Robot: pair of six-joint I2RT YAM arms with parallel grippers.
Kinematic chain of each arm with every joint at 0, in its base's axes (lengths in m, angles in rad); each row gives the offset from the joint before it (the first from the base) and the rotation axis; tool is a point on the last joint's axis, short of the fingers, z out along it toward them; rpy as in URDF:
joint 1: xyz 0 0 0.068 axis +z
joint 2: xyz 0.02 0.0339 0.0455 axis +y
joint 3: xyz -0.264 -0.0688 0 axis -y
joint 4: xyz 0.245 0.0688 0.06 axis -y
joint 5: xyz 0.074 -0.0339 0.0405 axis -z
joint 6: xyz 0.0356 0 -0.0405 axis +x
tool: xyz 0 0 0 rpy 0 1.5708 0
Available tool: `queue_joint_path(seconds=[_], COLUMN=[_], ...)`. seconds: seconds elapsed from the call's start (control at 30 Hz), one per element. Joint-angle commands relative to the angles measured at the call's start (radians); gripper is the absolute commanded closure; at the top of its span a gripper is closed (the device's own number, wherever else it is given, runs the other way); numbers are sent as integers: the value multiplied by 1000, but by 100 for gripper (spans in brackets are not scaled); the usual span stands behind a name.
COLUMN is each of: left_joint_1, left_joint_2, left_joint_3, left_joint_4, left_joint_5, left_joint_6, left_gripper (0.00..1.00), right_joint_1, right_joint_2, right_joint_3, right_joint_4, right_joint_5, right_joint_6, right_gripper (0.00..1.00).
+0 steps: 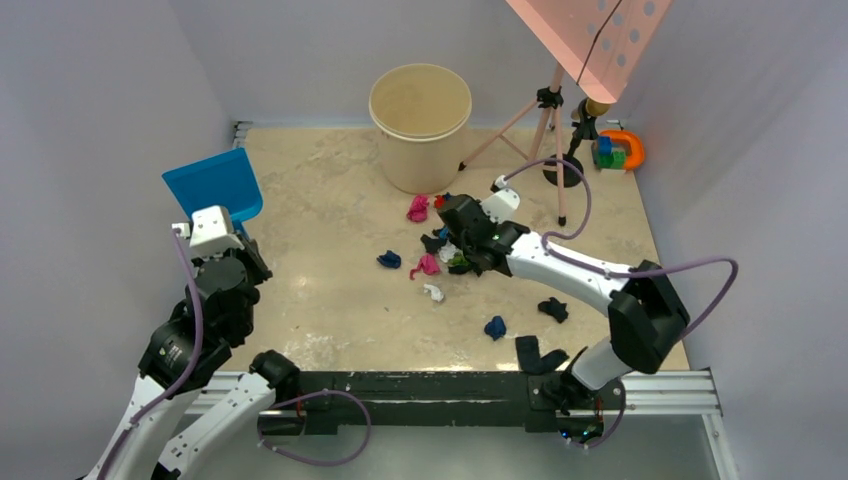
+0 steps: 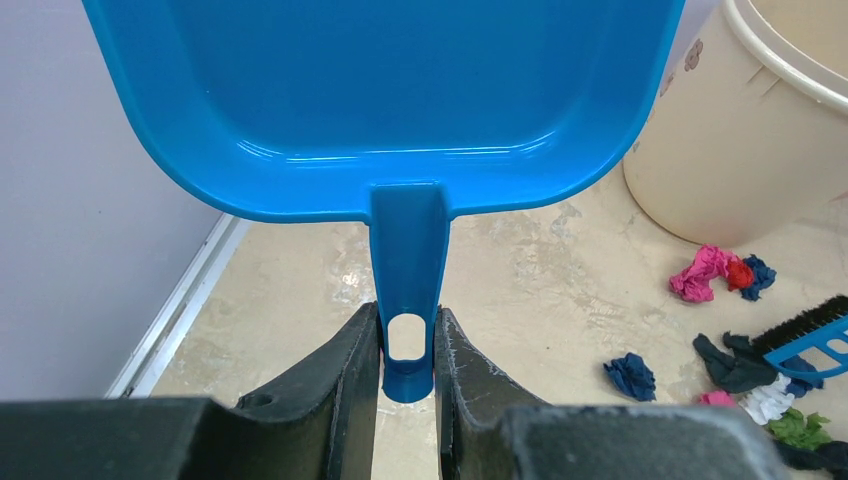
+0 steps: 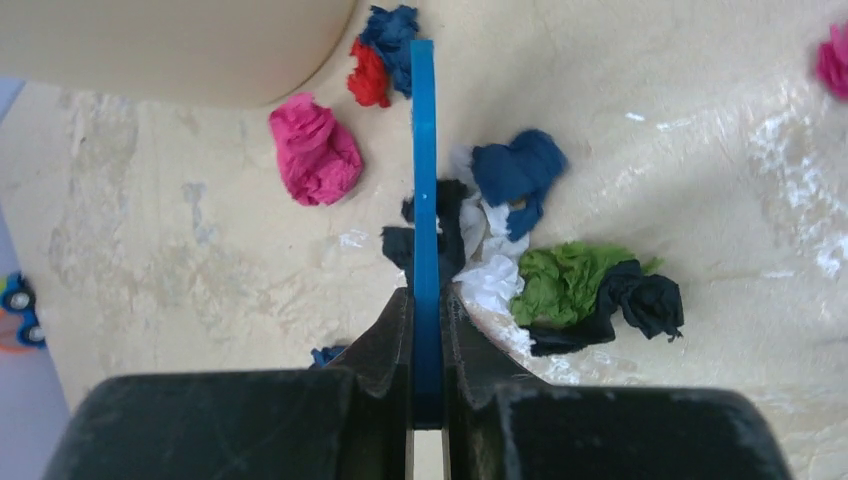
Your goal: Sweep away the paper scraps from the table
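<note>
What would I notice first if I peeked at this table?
Probably the bright blue dustpan, held up at the left side of the table by the left gripper. Next come the colourful paper scraps scattered in the middle, where the right gripper pinches a blue brush among them. A big beige bucket stands behind them, near the far edge.

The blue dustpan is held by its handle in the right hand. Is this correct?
Not quite: the blue dustpan is held by its handle in the left hand, as the left wrist view shows. The right hand grips the blue brush among the paper scraps.
</note>
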Motion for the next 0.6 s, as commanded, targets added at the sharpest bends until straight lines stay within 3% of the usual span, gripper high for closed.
queue_joint_path(seconds=[0.0, 0.13, 0.27, 0.43, 0.57], left_joint_1=[6, 6, 7, 6, 6], left_joint_2=[25, 34, 44, 62, 68], left_joint_3=[-2, -2, -4, -1, -2], left_joint_4=[30, 33, 32, 35, 32], left_joint_5=[15, 19, 29, 55, 69], left_joint_6=[12, 16, 20, 27, 28], left_gripper=[100, 100, 100, 100, 100], right_joint_1=[2, -2, -1, 0, -10], right_joint_2=[-117, -95, 38, 324, 417], right_joint_3=[-83, -97, 24, 362, 425], right_joint_4=[281, 528, 564, 258, 50], right_joint_5=[-44, -278, -534, -640, -418], right_joint_6=[-285, -490, -586, -608, -450], right_gripper=[100, 100, 100, 100, 100])
